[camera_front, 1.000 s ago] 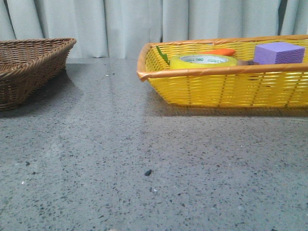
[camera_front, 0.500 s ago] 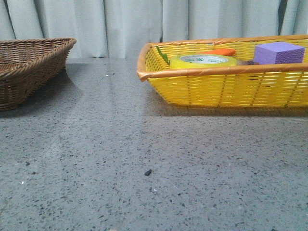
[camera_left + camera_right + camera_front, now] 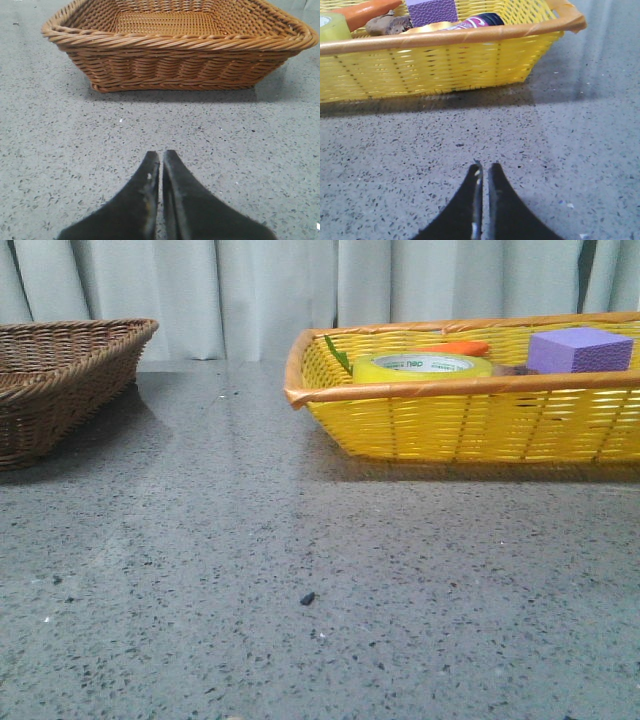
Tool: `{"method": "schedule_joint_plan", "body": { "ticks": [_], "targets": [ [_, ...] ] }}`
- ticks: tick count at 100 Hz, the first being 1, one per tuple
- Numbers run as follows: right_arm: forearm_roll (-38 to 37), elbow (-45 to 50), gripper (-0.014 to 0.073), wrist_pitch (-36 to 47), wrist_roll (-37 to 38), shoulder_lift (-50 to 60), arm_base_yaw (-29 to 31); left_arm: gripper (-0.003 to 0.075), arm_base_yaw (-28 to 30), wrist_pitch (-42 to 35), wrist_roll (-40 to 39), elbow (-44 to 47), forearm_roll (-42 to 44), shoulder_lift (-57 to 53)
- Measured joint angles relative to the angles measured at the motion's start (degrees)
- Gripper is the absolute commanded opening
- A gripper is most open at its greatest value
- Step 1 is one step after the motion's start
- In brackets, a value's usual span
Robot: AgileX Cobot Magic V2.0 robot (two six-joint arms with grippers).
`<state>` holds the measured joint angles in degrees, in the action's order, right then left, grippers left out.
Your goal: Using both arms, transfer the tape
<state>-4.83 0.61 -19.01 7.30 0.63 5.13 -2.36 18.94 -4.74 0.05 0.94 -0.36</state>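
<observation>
You see the left gripper (image 3: 160, 165) pinched closed on nothing, low over the table (image 3: 300, 540), facing the brown basket (image 3: 175, 65). The tape (image 3: 422, 368), green lettering on its white core too small to read, lies in the yellow basket (image 3: 470, 420). The right gripper (image 3: 484, 175) is likewise closed and empty.

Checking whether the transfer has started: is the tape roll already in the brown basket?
No, the tape roll lies in the yellow basket beside the purple block, and the brown basket holds nothing.
</observation>
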Motion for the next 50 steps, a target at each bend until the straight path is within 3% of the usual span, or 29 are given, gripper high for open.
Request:
{"method": "schedule_joint_plan", "body": {
  "ticks": [50],
  "targets": [
    [0.0,0.0,-0.0066,0.5,0.0,0.0,0.0,-0.002,0.0,-1.2,0.0,0.0,0.4,0.0]
  ]
}}
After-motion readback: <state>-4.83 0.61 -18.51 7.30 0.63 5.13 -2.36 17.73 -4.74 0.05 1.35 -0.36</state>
